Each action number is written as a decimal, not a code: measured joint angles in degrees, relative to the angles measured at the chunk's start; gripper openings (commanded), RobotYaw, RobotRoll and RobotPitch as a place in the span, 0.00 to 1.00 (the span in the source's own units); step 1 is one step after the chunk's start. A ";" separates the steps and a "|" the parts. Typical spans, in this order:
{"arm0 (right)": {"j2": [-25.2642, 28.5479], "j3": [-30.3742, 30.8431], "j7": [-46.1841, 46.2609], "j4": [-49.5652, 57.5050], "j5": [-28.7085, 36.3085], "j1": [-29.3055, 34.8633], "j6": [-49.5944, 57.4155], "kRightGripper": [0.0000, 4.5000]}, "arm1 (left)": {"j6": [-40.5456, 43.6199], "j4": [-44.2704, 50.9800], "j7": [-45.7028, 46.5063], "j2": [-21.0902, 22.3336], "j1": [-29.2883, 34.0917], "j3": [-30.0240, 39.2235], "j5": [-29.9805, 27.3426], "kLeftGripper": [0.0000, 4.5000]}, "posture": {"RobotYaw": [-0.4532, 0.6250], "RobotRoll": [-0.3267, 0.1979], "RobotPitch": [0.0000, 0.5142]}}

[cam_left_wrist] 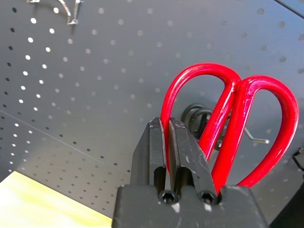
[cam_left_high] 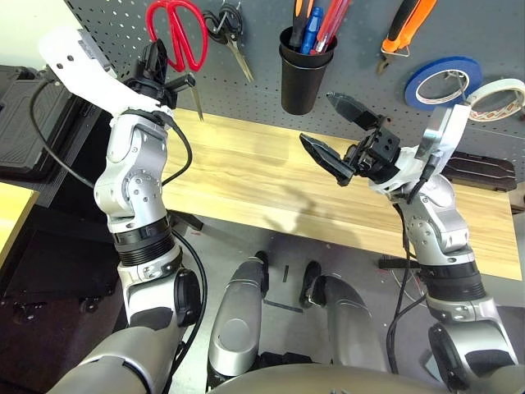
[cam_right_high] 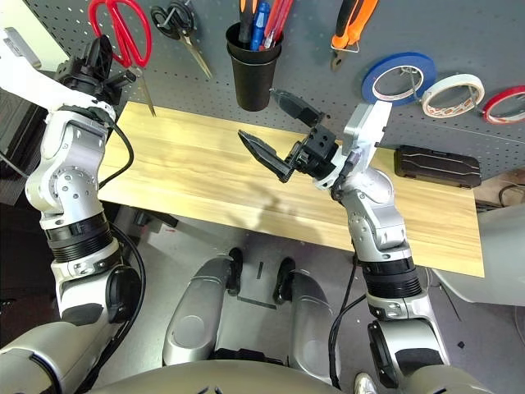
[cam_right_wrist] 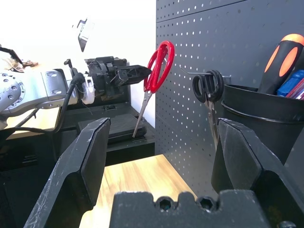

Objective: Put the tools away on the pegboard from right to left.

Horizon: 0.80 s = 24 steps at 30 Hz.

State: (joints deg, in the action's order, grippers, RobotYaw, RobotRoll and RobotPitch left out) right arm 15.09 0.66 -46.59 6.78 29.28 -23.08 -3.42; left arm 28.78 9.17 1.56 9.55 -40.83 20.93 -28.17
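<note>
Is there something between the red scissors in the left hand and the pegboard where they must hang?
Nothing visible. The left hand holds the red-handled metal scissors right at the dark grey perforated pegboard; the hung black-handled scissors are beside them, apart.

The two eye views look forward and down from the robot's head over the desk (cam_left_high: 246, 176) to the pegboard (cam_right_high: 459, 33), covering nearly the same stretch. The left wrist view sits very close to the pegboard, facing it along its own fingers (cam_left_wrist: 183, 156) and the red-handled scissors (cam_left_wrist: 228, 123). The right wrist view looks along the pegboard from farther off, probably sideways, and takes in the same scissors, also seen from the head.
</note>
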 measured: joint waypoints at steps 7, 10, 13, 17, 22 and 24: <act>-0.33 0.01 0.42 0.00 -0.33 0.00 -0.04 1.00 | -0.79 -2.59 -1.09 0.01 -0.69 -1.26 0.05 0.00 | 0.64 0.62 0.48; -0.42 0.02 0.50 0.00 -0.49 0.04 -0.10 1.00 | -1.06 -3.61 -1.10 0.01 -1.00 -1.37 0.05 0.00 | 0.64 0.62 0.48; -0.56 0.04 0.53 0.00 -0.54 0.15 -0.17 1.00 | -1.42 -4.22 -1.17 0.01 -1.51 -1.62 0.09 0.00 | 0.64 0.62 0.48; -0.85 0.13 0.57 0.00 -1.01 0.37 -0.40 1.00 | -1.89 -6.77 -1.63 -0.01 -2.29 -1.95 0.25 0.00 | 0.63 0.62 0.47; -1.47 0.39 0.81 0.00 -1.44 0.38 -0.81 1.00 | -3.67 -11.58 -2.02 0.06 -4.15 -2.48 1.36 0.00 | 0.62 0.62 0.47; -1.58 0.43 1.07 0.00 -1.72 0.38 -0.87 1.00 | -4.28 -13.58 -2.35 0.17 -4.73 -2.74 1.65 0.00 | 0.62 0.62 0.47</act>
State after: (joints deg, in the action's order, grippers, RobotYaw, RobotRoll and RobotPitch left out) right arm 13.51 1.09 -45.52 6.77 27.56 -22.70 -4.28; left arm 24.50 -4.41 -0.79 9.72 -45.56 18.18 -26.53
